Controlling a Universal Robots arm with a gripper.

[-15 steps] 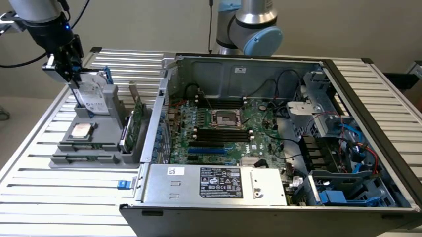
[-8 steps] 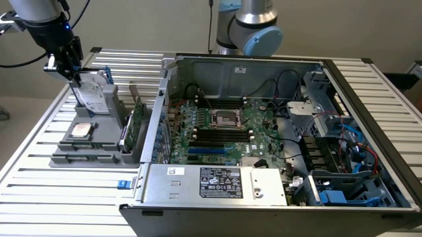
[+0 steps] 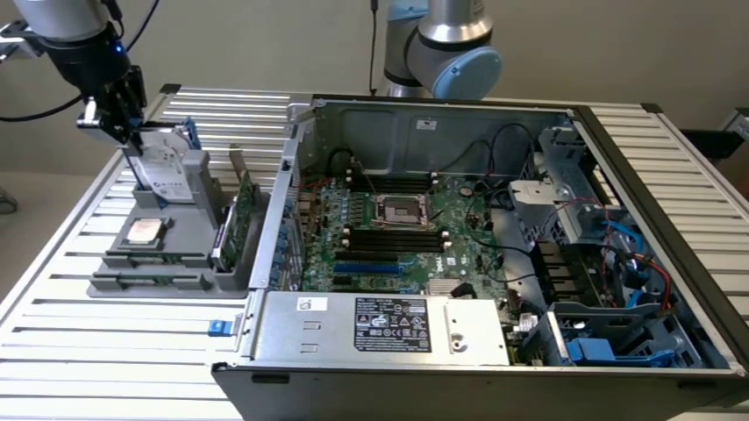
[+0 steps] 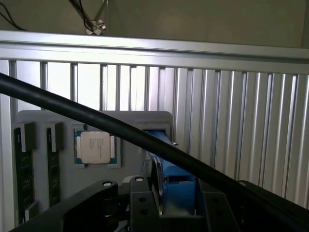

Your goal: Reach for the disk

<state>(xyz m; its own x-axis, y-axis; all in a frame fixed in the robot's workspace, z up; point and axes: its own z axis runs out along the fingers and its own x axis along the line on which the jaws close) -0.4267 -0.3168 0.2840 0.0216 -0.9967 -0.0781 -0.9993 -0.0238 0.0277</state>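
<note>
Ref. landmark: grey holder on slatted worktop; all pos. below given vs. the holder.
Gripper: directly above holder's end slot, pointing down into it.
Fingers: narrow, one each side of the disk's upper edge; no gap seen btwn them and it. Judged closed on the disk, not merely straddling.
Disk: standing on edge in holder's end slot, label face showing, blue carrier rail along its edge; lower part seated in slot.
Black cable: passes btwn wrist camera and holder; contact w/ holder contents cannot be told.
CPU chip: flat in holder's middle pocket, just beside the disk slot; untouched.
Memory modules: in holder's narrow slots, on far side of CPU chip from the disk.
Green card: upright at holder's edge, on the side facing the PC case.
PC case: open, lying beside holder on same worktop; well apart from gripper.
Silver box: at case corner near holder's low end; not the target.
Step in hand: reach judged at its end; fingers at the disk.
Req. for any further move: travel in line w/ slot walls, vert., no twist, as the disk sits in the slot and CPU chip lies close. Keep cable clear of holder.
</note>
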